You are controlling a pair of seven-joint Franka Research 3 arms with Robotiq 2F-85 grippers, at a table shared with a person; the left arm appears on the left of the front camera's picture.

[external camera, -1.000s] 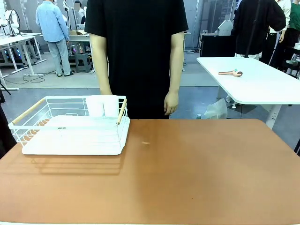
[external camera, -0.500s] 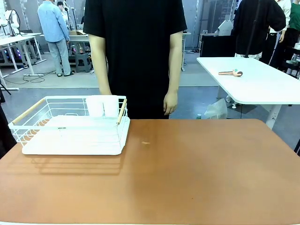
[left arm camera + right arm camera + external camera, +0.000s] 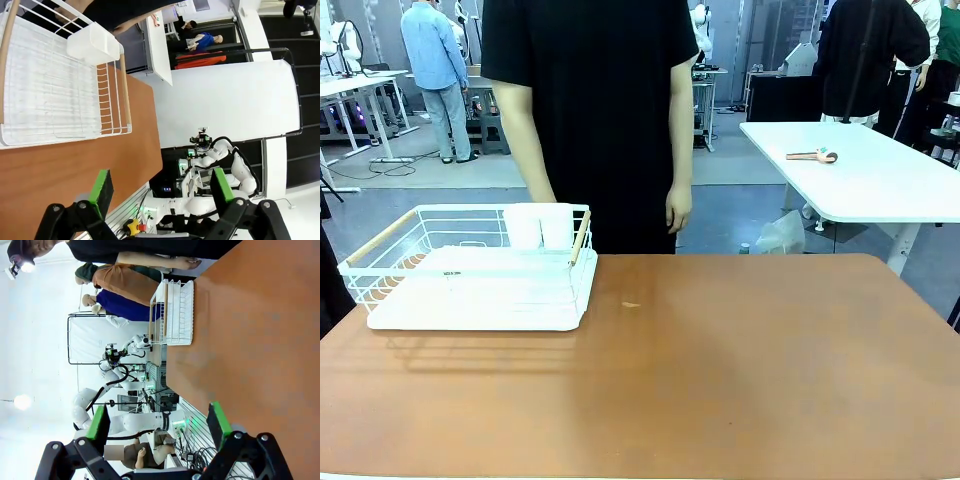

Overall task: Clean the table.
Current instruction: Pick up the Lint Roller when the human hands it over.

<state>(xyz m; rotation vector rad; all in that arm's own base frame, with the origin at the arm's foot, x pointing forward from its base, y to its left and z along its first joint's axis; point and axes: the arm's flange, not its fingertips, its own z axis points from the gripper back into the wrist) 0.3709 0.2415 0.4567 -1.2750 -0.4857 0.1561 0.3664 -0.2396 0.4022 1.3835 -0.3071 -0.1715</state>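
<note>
The reddish-brown table (image 3: pixel 740 380) spans the front view, with a white wire dish rack (image 3: pixel 470 295) on its far left part and a small speck (image 3: pixel 632 305) near the middle. The left gripper (image 3: pixel 161 187) and right gripper (image 3: pixel 158 422) both have their jaws spread wide and hold nothing. A person (image 3: pixel 590 120) stands at the far edge.

Both arms look identical up close. The left end effector (image 3: pixel 162 186) and the right end effector (image 3: pixel 158 422) each have chunky black fingers (image 3: pixel 65 221) built from angular linkage bars. There are small round pale pins (image 3: pixel 53 208) at the joints and a bright green pad (image 3: pixel 104 188) on the inner face of each tip. The person (image 3: pixel 590 130) wears a plain black tee (image 3: pixel 595 70) with loose short sleeves (image 3: pixel 505 50).
</note>
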